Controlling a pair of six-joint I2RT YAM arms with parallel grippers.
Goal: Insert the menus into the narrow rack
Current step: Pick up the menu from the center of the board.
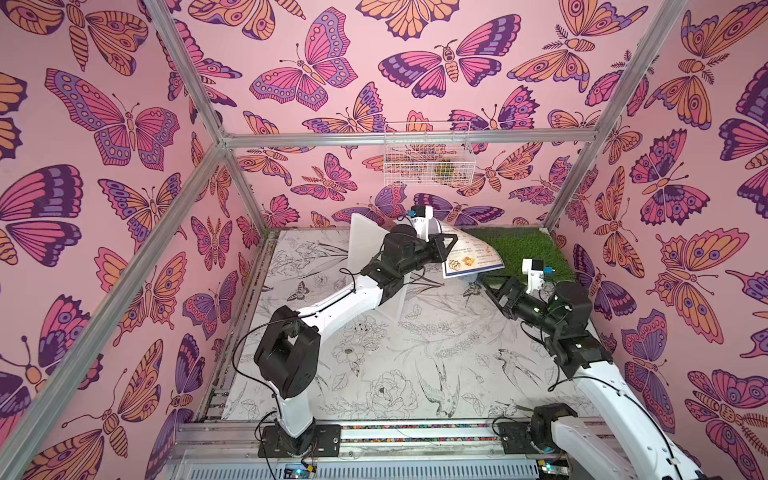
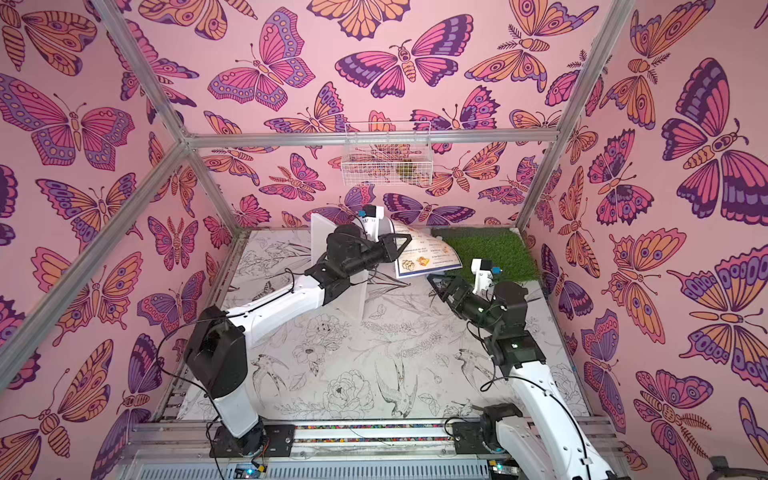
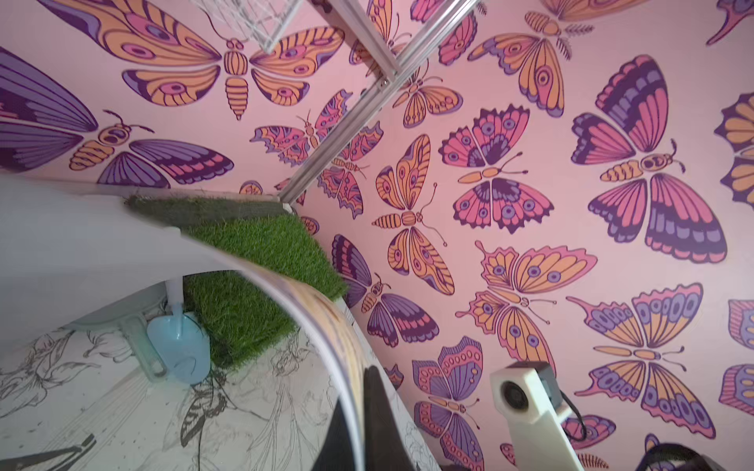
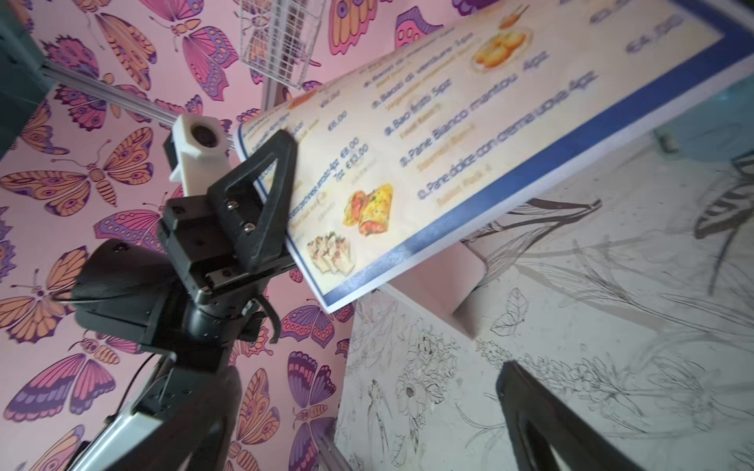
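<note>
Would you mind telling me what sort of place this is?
Probably a staged robot test booth, not a real restaurant: an aluminium frame carries butterfly-print walls, and the left arm and right arm are bolted to a rail.

Pink butterfly walls [image 1: 311,62] stand all around. A white wire basket [image 1: 428,153] hangs on the far wall at 12 o'clock. The table [image 1: 374,353] has drawn flowers and birds. A green grass mat [image 1: 528,249] lies at 1 o'clock. A light blue scoop [image 3: 179,346] lies just beside it.
</note>
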